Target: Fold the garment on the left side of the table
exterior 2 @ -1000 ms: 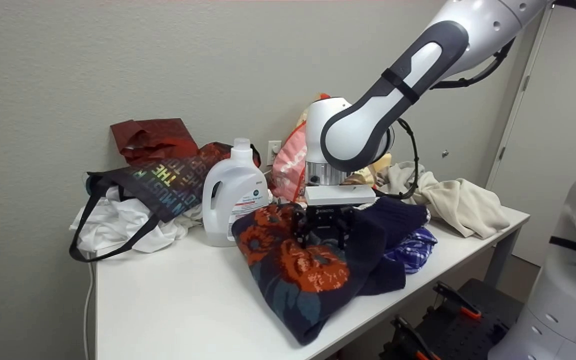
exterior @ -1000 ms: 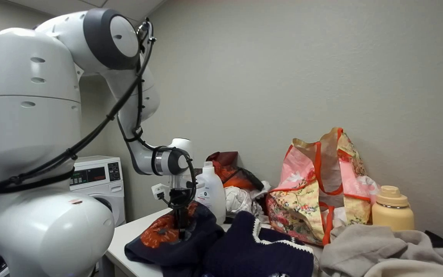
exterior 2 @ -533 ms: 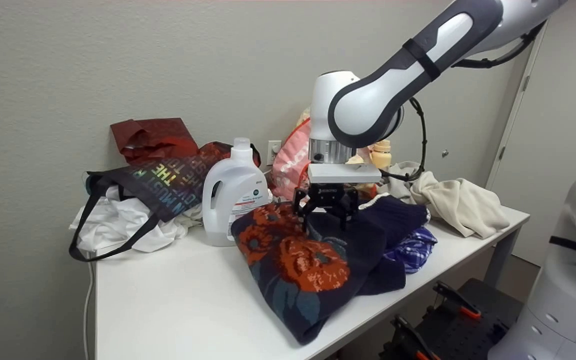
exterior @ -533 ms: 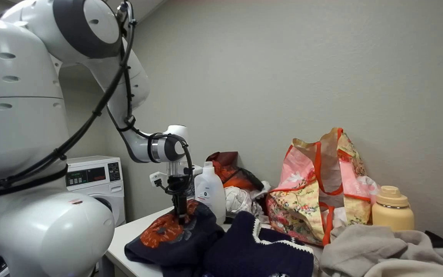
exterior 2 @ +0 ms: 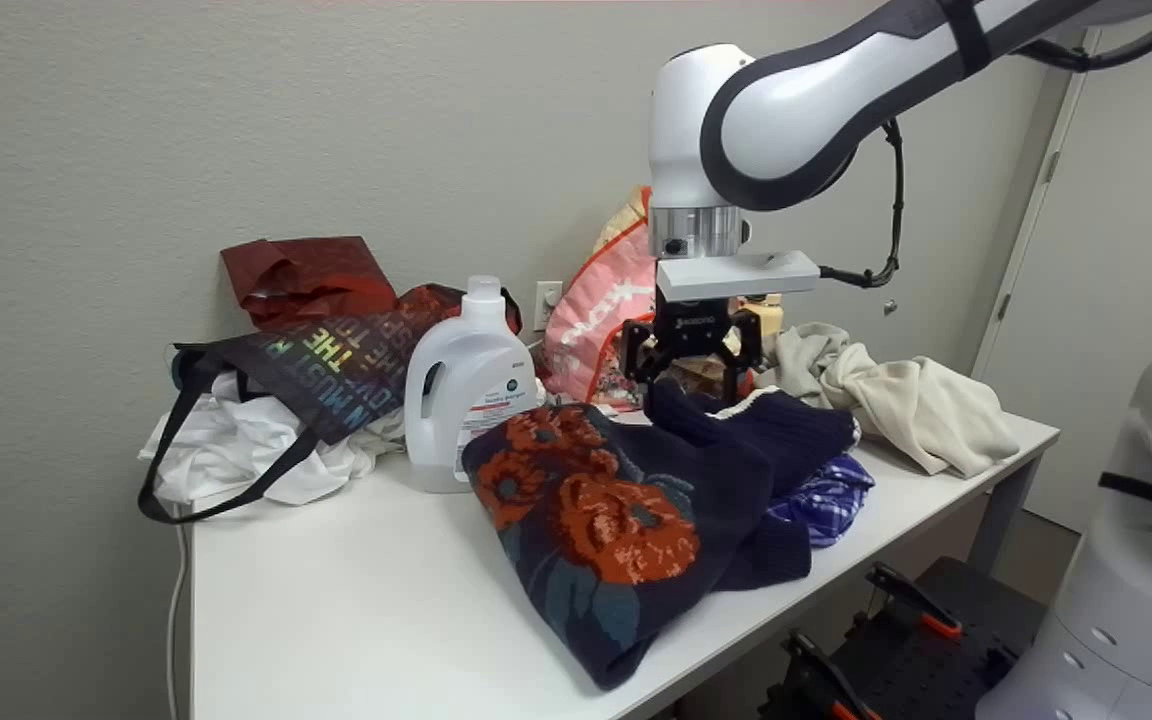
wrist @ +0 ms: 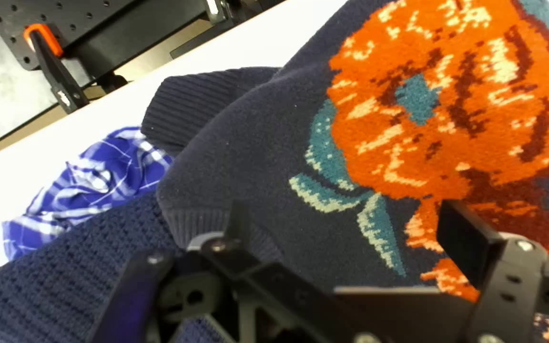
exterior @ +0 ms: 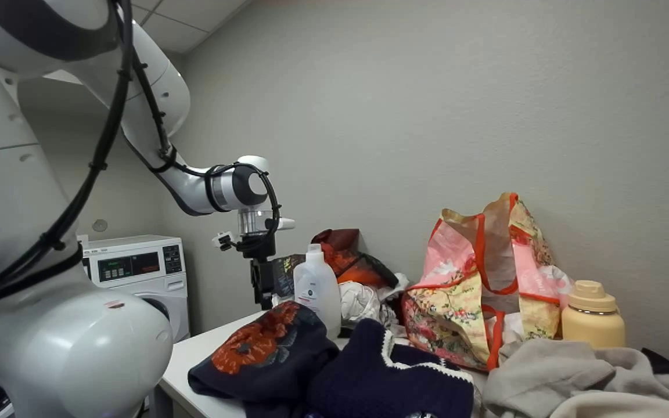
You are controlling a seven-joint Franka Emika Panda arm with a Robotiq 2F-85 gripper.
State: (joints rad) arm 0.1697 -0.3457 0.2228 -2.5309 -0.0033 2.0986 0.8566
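The garment, a dark navy knit with large orange flowers, lies folded over itself on the white table (exterior 2: pixel 336 600). It shows in both exterior views (exterior: pixel 305 348) (exterior 2: pixel 626 530) and fills much of the wrist view (wrist: pixel 236 152). One corner points toward the table's front edge. My gripper (exterior 2: pixel 690 395) is open and empty, fingers pointing down, above the garment's back part. In an exterior view the fingertips (exterior: pixel 266 305) show above the cloth, apart from it. In the wrist view the fingers stand wide apart (wrist: pixel 346 224) with only the garment's surface seen between them.
A navy knit with white trim (exterior: pixel 392 377) touches the garment, with a blue plaid cloth (exterior 2: pixel 831 505) beside it. A detergent bottle (exterior 2: pixel 466 390) stands close behind. A printed tote (exterior 2: pixel 336 370), floral bag (exterior: pixel 456 313), yellow jar (exterior: pixel 593 319) and beige cloth (exterior 2: pixel 916 405) line the back.
My gripper has risen from within the garment's surface to above it. The fingers stay open and empty. The garment lies almost unchanged.
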